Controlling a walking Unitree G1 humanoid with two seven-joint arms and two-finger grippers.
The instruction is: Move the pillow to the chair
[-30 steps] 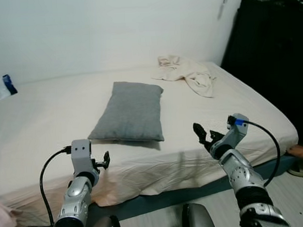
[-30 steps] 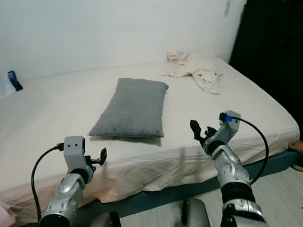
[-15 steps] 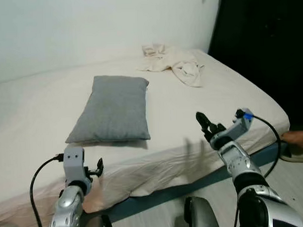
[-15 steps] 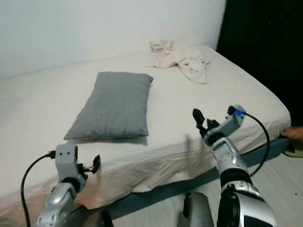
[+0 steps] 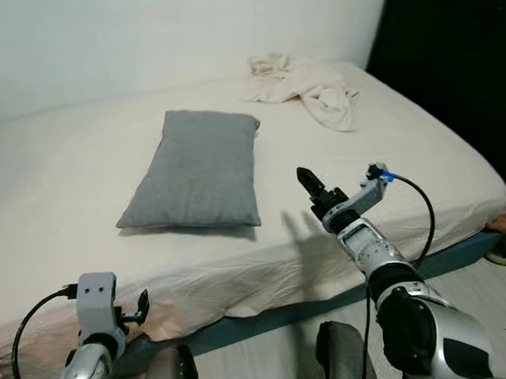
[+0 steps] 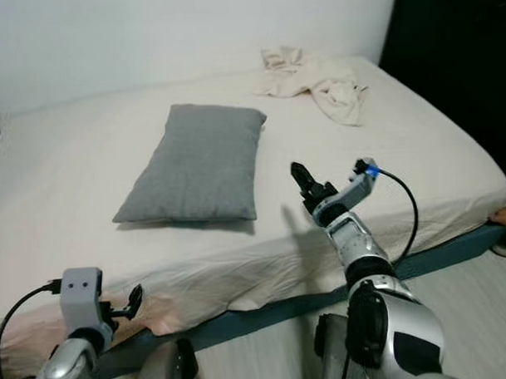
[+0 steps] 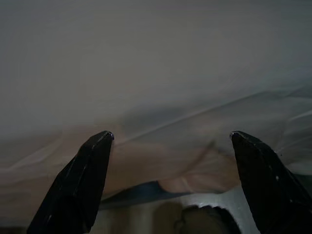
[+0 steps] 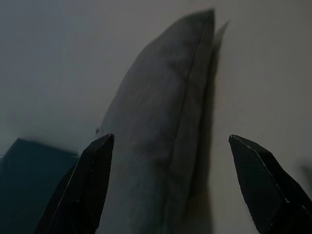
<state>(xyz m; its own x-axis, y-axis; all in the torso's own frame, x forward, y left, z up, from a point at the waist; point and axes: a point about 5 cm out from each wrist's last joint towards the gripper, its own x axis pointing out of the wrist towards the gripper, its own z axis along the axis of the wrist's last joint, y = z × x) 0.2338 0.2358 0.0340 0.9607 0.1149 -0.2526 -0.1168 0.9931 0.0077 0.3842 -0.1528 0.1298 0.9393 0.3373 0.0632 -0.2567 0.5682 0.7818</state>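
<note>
While the grey pillow (image 5: 196,168) lay flat near the middle of the bed (image 5: 418,163), I read its long axis as running from the front edge toward the wall edge. I saw a crumpled cream cloth (image 5: 303,89) near the far right corner. I held the right gripper (image 5: 306,179) over the front edge, beside the pillow's near right corner, fingers apart and empty. I kept the left gripper (image 5: 142,304) low before the front edge, fingers also apart.
</note>
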